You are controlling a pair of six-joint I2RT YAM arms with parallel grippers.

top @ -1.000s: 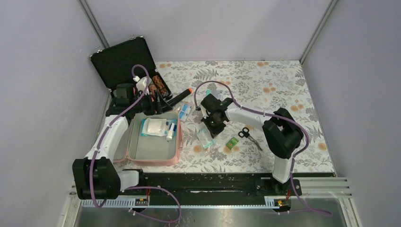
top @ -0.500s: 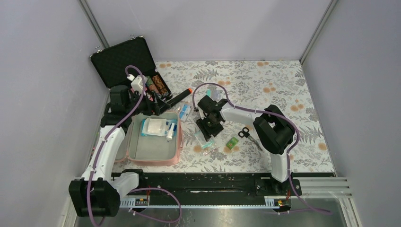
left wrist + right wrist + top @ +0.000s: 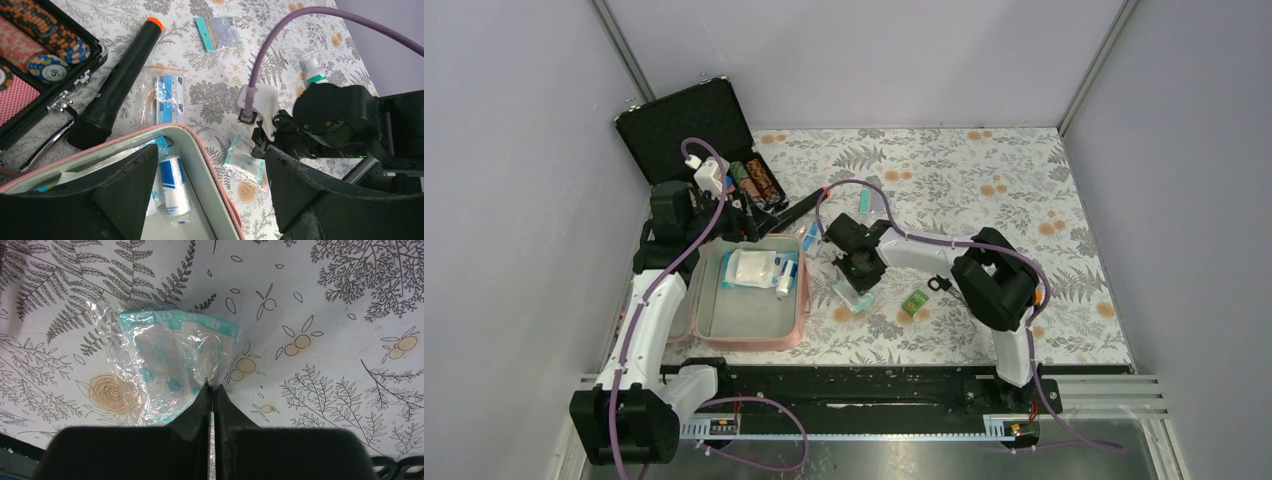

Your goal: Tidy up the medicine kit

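You have the table (image 3: 984,180) under a flat floral cloth. At its far left corner the case (image 3: 686,130) stands open: black, hard, lid up, with chips (image 3: 45,45) in rows in the tray.

Along the left edge, nearer the arms, lies the kit (image 3: 749,315). It is pink, soft and round-cornered, and it lies open with the grey lining up. Your left gripper (image 3: 210,160) hovers over the kit's far right corner, jaws spread wide with nothing between them. The pink rim runs under the gap.

Inside the kit, up against the far wall, are a white wrapped pad (image 3: 746,268) and a small blue-and-white roll (image 3: 172,185) on the right of it.

The torch (image 3: 120,80), black, round and orange-tipped, lies slantwise between case and kit, its fat end by the case's latch. Just beside it, off the kit's far right corner, is a clear bag (image 3: 167,97) with blue print inside.

Your right gripper (image 3: 210,390) is toward the table's middle, to the right of the kit and apart from it. Its jaws are pinched tight on the near edge of a packet (image 3: 170,355) of crinkly clear plastic with teal print. The packet is still on the cloth.

Right of the packet sits a small green box (image 3: 914,302). Beyond that are the scissors (image 3: 939,284), mostly hidden by the arm. A teal strip (image 3: 220,32) lies flat on the far side.
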